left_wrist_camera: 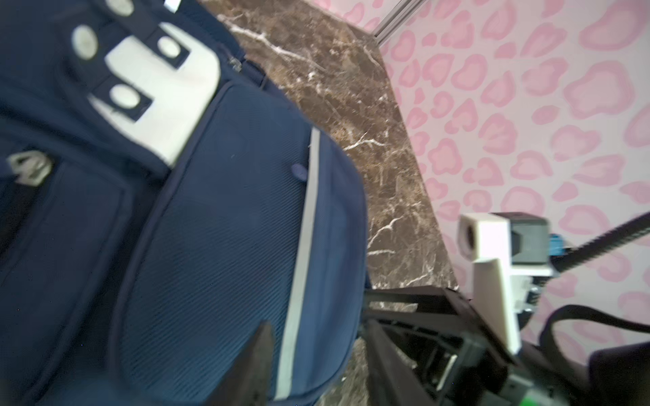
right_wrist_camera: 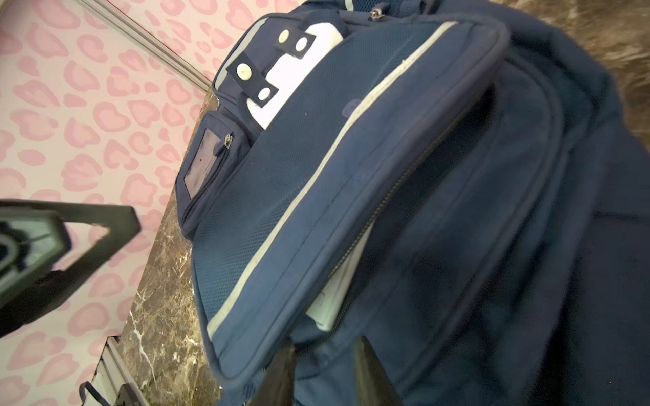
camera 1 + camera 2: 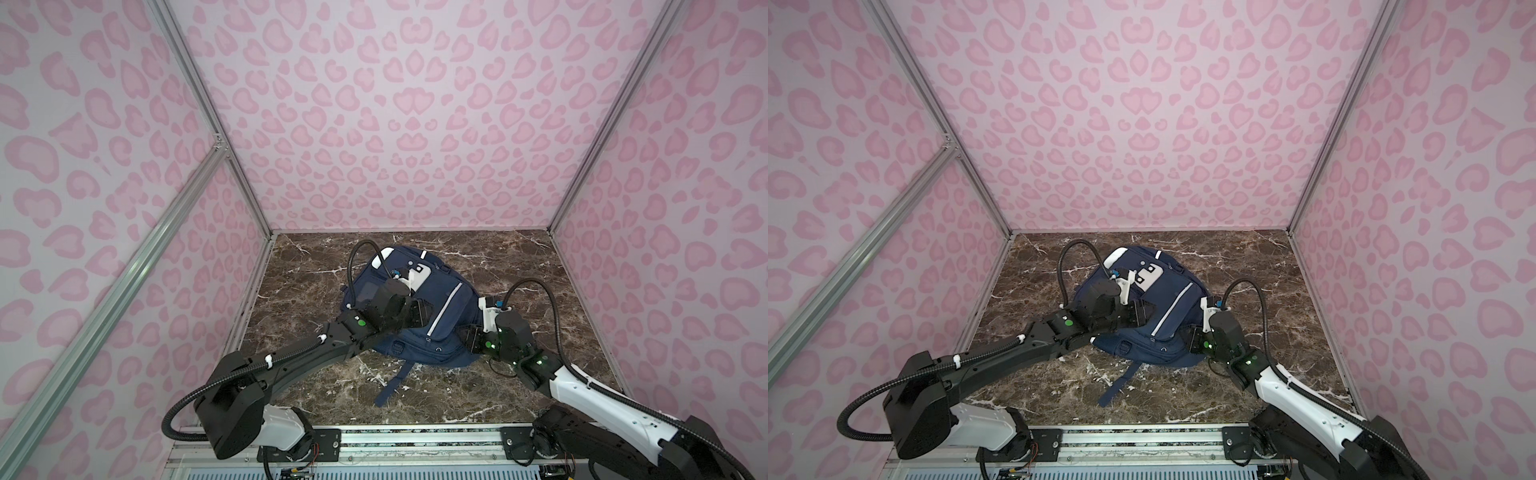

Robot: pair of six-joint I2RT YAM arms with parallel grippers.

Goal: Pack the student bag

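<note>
One student bag (image 3: 451, 299) (image 3: 1169, 297) flat at the middle of the marble surface (image 3: 311, 291), nearer its far edge, with a loose strap (image 3: 394, 383) toward the near edge. Over the bag's front panel, left gripper (image 3: 420, 313), wide, with only navy fabric below the gap. At the bag's right side, low beside an unzipped pocket (image 2: 439, 197), right gripper (image 2: 325, 372), narrow, with bag fabric in the gap; clamped or not, cannot tell. Inside that pocket, a white flat item (image 2: 336, 293).
</note>
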